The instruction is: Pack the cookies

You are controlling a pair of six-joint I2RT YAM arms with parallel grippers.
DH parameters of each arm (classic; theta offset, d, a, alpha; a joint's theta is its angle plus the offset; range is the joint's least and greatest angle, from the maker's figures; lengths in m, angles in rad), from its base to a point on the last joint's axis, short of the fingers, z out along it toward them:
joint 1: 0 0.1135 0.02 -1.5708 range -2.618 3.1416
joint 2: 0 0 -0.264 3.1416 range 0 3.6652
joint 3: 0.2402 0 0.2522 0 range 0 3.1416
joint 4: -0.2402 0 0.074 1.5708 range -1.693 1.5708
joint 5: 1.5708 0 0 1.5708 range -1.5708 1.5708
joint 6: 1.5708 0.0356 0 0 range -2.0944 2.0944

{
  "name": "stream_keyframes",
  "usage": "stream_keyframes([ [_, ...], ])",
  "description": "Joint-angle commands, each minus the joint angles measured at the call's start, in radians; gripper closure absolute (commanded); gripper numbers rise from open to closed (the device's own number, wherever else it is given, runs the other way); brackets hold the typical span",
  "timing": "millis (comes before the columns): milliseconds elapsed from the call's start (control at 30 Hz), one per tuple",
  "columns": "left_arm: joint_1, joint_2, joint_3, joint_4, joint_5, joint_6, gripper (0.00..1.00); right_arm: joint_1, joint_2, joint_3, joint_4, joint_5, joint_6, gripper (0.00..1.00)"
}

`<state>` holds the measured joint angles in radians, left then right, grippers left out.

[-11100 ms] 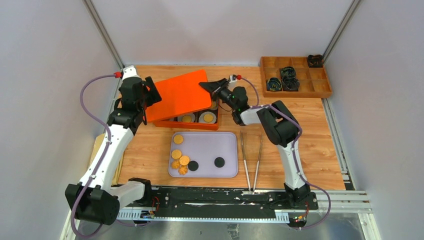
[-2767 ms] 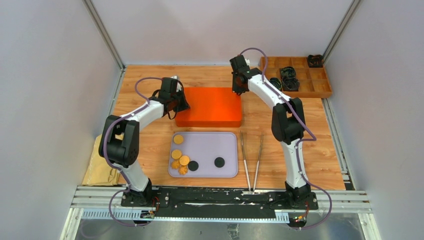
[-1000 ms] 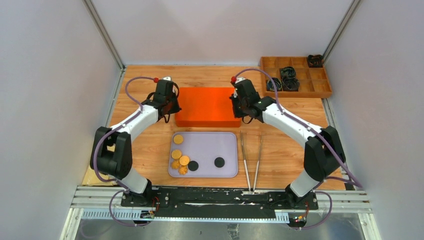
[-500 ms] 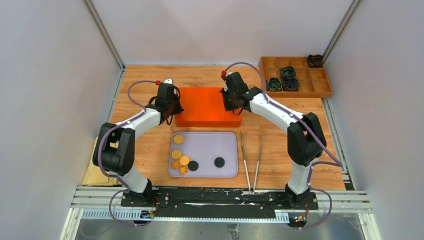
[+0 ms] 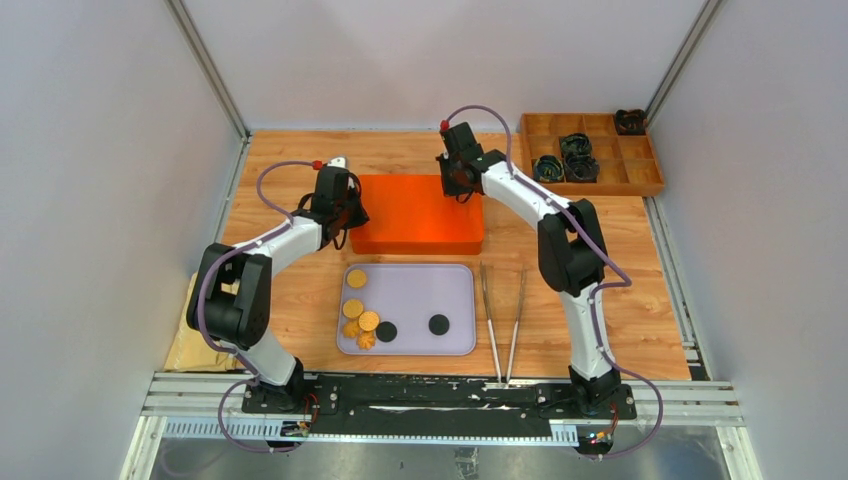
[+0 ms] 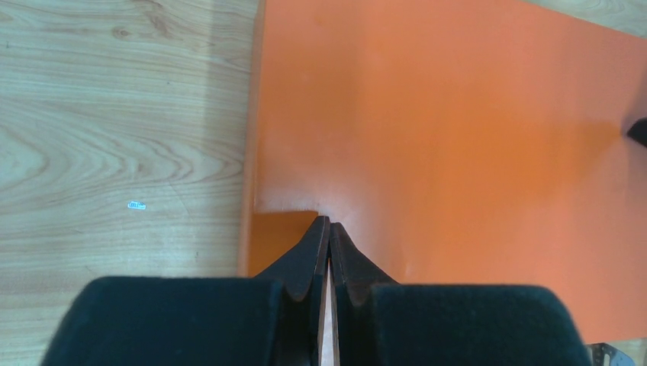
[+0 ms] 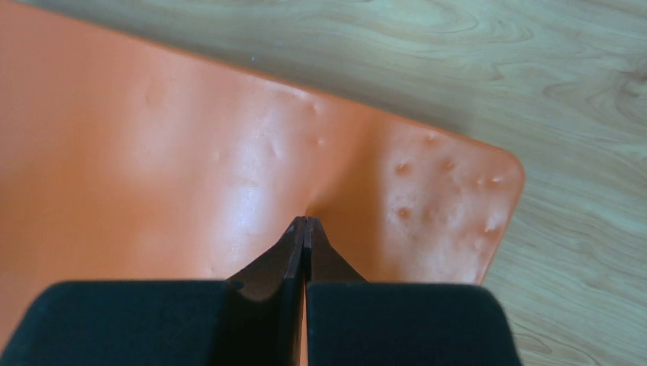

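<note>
The orange box (image 5: 417, 213) stands with its lid on, behind the lavender tray (image 5: 455, 290). Several golden cookies (image 5: 357, 278) sit at the tray's left side, and two black cookies (image 5: 438, 324) lie near its front. My left gripper (image 5: 349, 211) is shut, with its tips (image 6: 329, 221) against the orange lid (image 6: 458, 152) near the lid's left edge. My right gripper (image 5: 458, 187) is also shut. Its tips (image 7: 305, 219) press on the lid (image 7: 152, 152) near the back right corner, and the plastic around them is dimpled. Neither gripper holds anything.
Metal tongs (image 5: 505, 320) lie on the wood to the right of the tray. A wooden compartment organizer (image 5: 590, 150) holding dark items stands at the back right. A brown paper bag (image 5: 195, 330) lies off the table's left edge.
My right gripper has slid left and back along the lid, from the box's right edge to its back right corner. The left gripper has stayed at the box's left edge.
</note>
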<state>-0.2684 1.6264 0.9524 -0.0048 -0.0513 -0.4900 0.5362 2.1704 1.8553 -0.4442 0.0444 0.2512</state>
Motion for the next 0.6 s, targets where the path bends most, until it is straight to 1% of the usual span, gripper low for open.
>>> stream_keyframes([
  [0, 0.005, 0.034, -0.035, -0.114, -0.002, 0.011, 0.92, -0.013, 0.046, 0.011, -0.062, -0.014, 0.013, 1.00],
  [133, 0.005, 0.018, -0.026, -0.129, -0.008, 0.015, 0.92, -0.017, 0.025, -0.004, -0.060, -0.017, 0.015, 1.00],
  [200, 0.005, -0.018, -0.024, -0.148, -0.015, 0.012, 0.93, -0.017, -0.010, -0.024, -0.061, -0.011, 0.009, 1.00],
  [267, 0.004, -0.085, -0.026, -0.171, -0.028, 0.008, 0.93, -0.017, -0.064, -0.064, -0.060, 0.003, 0.003, 1.00],
  [433, 0.005, -0.283, -0.001, -0.302, -0.115, 0.006, 0.90, -0.008, -0.252, -0.238, -0.050, 0.005, -0.020, 1.00],
  [500, 0.005, -0.323, 0.013, -0.371, -0.184, 0.001, 0.89, -0.005, -0.324, -0.314, -0.048, 0.036, -0.019, 1.00],
  [567, 0.006, -0.330, 0.026, -0.407, -0.214, -0.001, 0.89, -0.009, -0.385, -0.380, -0.048, 0.084, -0.005, 1.00],
])
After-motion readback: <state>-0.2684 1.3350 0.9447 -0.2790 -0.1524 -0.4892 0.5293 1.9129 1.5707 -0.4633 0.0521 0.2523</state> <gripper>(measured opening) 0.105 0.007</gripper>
